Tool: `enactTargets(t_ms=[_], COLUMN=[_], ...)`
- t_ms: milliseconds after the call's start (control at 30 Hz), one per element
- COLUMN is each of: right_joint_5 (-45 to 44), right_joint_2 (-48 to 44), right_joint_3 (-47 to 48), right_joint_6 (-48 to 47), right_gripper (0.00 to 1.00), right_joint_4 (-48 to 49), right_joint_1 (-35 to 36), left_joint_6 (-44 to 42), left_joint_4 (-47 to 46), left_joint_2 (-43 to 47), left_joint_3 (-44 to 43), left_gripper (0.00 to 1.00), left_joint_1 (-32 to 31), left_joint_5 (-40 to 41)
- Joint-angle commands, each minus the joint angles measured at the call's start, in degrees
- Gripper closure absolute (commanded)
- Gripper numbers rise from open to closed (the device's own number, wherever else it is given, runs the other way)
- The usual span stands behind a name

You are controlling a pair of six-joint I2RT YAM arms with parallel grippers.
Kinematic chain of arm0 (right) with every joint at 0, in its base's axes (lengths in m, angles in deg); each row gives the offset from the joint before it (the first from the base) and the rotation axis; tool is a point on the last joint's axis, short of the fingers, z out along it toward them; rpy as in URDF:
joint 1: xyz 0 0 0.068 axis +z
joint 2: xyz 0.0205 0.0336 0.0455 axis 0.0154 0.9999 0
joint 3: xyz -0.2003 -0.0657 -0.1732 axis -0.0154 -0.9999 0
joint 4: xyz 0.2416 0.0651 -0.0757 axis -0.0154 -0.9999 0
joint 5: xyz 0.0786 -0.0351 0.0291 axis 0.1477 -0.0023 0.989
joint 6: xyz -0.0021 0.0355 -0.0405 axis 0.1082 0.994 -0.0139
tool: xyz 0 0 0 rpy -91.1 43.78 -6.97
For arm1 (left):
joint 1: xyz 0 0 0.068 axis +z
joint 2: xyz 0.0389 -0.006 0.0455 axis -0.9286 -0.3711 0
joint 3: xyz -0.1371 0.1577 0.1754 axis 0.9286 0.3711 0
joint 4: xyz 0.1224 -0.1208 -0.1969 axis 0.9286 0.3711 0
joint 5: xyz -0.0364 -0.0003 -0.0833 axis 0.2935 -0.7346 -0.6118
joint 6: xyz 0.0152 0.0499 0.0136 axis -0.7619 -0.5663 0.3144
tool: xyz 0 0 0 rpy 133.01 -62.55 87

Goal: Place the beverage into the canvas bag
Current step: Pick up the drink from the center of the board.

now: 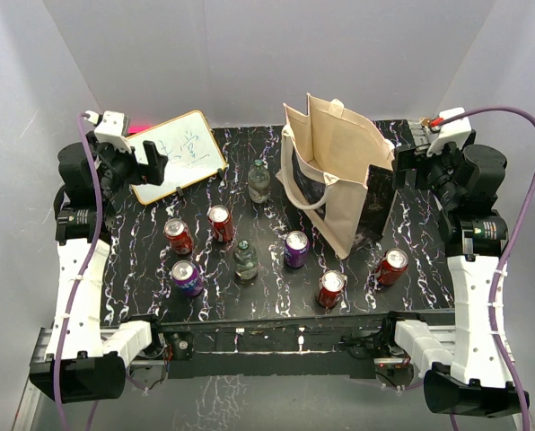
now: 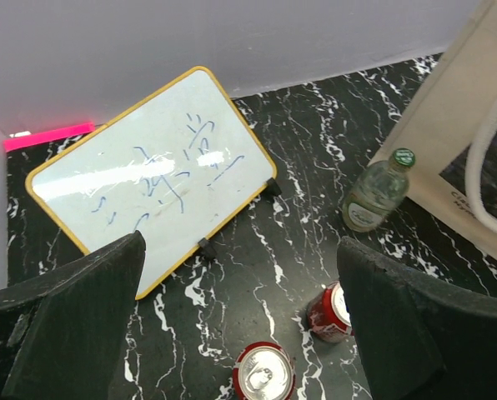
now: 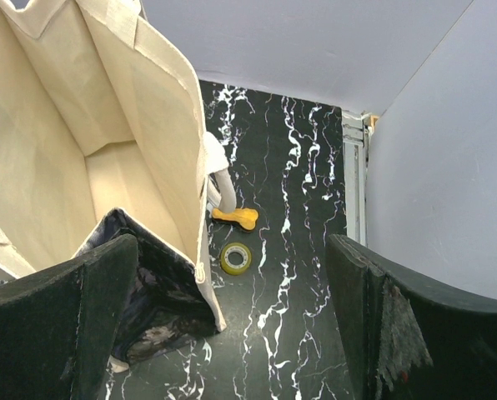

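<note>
The beige canvas bag (image 1: 335, 166) stands open at the back right of the black marble table, with a black panel on its right face. Several red and purple cans stand in front of it, among them a red can (image 1: 220, 223) and a purple can (image 1: 296, 249). Two glass bottles (image 1: 259, 180) (image 1: 245, 261) stand among them. My left gripper (image 1: 151, 164) is open and empty, high above the whiteboard. In the left wrist view (image 2: 240, 333) it is above two red cans (image 2: 263, 372) (image 2: 325, 310). My right gripper (image 1: 400, 167) is open and empty beside the bag's right side (image 3: 90, 133).
A whiteboard (image 1: 178, 154) leans at the back left; it also shows in the left wrist view (image 2: 148, 171). A yellow tape roll (image 3: 235, 257) and a yellow object (image 3: 236, 217) lie behind the bag. White walls enclose the table.
</note>
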Motion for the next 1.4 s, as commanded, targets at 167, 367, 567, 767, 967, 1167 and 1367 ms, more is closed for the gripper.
enactTargets(t_ms=[167,367,567,767,967,1167,1367], right_joint_5=[0.28,1.39,3.09,0.18,-0.96,-0.99,0.33], right_joint_2=[-3.95,-6.82,-8.86,-10.23,-6.79,-3.17,0.69], right_joint_3=[-2.59,-9.65,-15.89,-20.96,-24.44,-26.41,-27.23], right_joint_6=[-6.01,-12.57,-18.97,-22.63,-22.59,-21.81,-20.78], right_gripper=[0.02,0.02,0.02,0.02,0.0,0.0,0.03], right_joint_4=[-7.66,-13.28,-20.64,-24.51,-26.01,-24.42,-22.77], right_joint_1=[0.13,-0.09,-0.13,-0.09,-0.09,-0.13,-0.14], left_joint_6=[-2.1,-3.17,-3.23,-3.73,-4.57,-4.91,-5.36], left_joint_4=[-1.05,-1.26,-2.07,-2.19,-1.89,-1.66,-1.51], left_joint_2=[0.84,0.14,-0.71,-0.33,0.31,0.68,0.65], left_joint_3=[1.93,2.68,3.29,3.97,4.34,4.39,4.69], left_gripper=[0.03,0.03,0.03,0.03,0.03,0.03,0.03], left_joint_1=[0.35,0.35,0.41,0.37,0.34,0.41,0.37], left_joint_5=[-9.07,-10.52,-10.22,-10.48,-10.85,-10.75,-11.73])
